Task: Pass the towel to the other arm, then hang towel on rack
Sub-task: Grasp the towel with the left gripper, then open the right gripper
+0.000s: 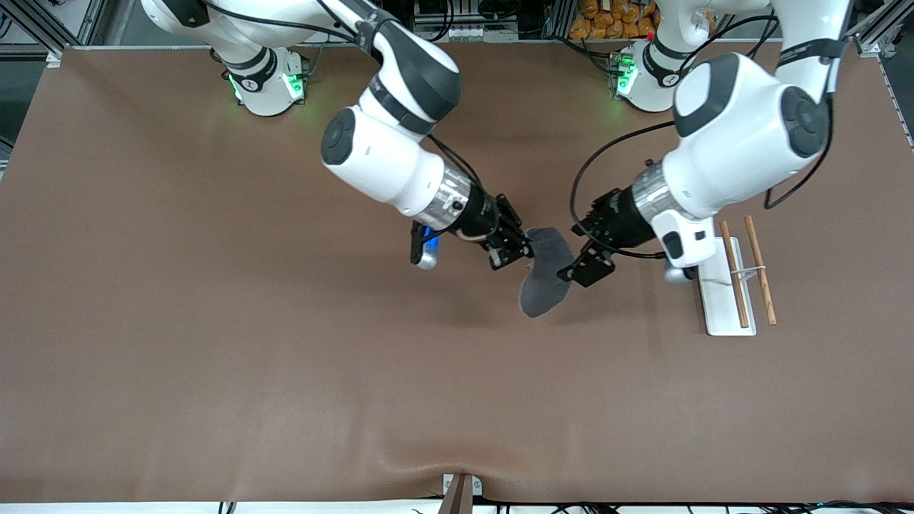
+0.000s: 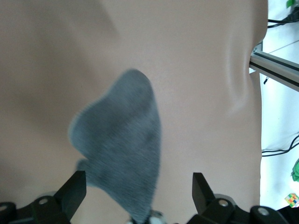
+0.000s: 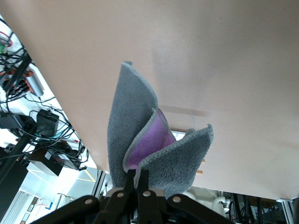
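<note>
The right pincer (image 1: 515,250) is pinching the towel (image 1: 544,275) by one bunched edge, up in the air over the middle of the table (image 1: 214,343). Where the fingers (image 3: 135,186) meet the cloth, the folds crowd together and hide the pinched edge itself. The towel hangs from there as a soft, fuzzy dark grey flap with a paler stitched border; between its folds the right wrist view catches a purplish tint.

The left pincer (image 1: 582,264) is spread wide, just beside the hanging towel on the side toward the left arm's end of the table. In the left wrist view its two black fingers (image 2: 70,193) stand one on each side of the cloth; whether either touches it I can't tell.

The rack (image 1: 728,289) sits on the table toward the left arm's end: a flat white base, two thin wooden rods, a wire bracket. The left arm's wrist covers one end of the base.
</note>
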You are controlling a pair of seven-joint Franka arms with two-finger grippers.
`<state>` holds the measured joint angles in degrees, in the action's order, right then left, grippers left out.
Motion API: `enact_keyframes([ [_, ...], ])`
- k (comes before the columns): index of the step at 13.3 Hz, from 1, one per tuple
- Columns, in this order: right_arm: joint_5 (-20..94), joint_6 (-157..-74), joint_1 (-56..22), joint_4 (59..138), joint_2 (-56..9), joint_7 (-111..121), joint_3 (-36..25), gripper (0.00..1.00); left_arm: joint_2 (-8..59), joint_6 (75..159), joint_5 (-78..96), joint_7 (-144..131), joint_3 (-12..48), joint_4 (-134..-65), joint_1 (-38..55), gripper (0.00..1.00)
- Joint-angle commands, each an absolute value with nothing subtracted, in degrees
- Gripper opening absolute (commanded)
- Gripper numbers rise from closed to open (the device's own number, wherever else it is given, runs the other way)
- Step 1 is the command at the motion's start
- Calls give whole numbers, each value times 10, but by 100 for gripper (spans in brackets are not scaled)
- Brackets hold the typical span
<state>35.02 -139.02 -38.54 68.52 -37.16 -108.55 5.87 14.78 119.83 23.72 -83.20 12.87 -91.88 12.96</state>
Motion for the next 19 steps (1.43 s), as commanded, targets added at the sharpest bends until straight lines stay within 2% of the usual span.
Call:
enact_keyframes([
  [1,361,-1395,-389,671,-381,-1107,56,0,162,1204,237,-858,126,-908,136,100],
  [8,362,-1394,-387,671,-380,-1107,56,0,167,1198,236,-882,127,-914,139,100],
  [9,362,-1391,-387,671,-378,-1107,56,0,167,1198,236,-882,126,-914,139,96],
  [10,362,-1390,-386,671,-378,-1107,56,0,167,1198,236,-882,127,-913,139,85],
  [11,362,-1390,-385,671,-378,-1107,56,0,167,1198,237,-882,127,-913,139,70],
  [13,362,-1390,-385,671,-377,-1107,56,0,167,1198,236,-897,127,-913,139,25],
  [14,362,-1389,-385,671,-377,-1107,56,0,167,1198,236,-901,127,-912,140,10],
  [15,361,-1389,-385,671,-377,-1107,56,0,167,1198,236,-900,126,-912,140,0],
  [19,361,-1389,-382,672,-377,-1105,56,0,167,1198,224,-891,126,-910,139,0],
])
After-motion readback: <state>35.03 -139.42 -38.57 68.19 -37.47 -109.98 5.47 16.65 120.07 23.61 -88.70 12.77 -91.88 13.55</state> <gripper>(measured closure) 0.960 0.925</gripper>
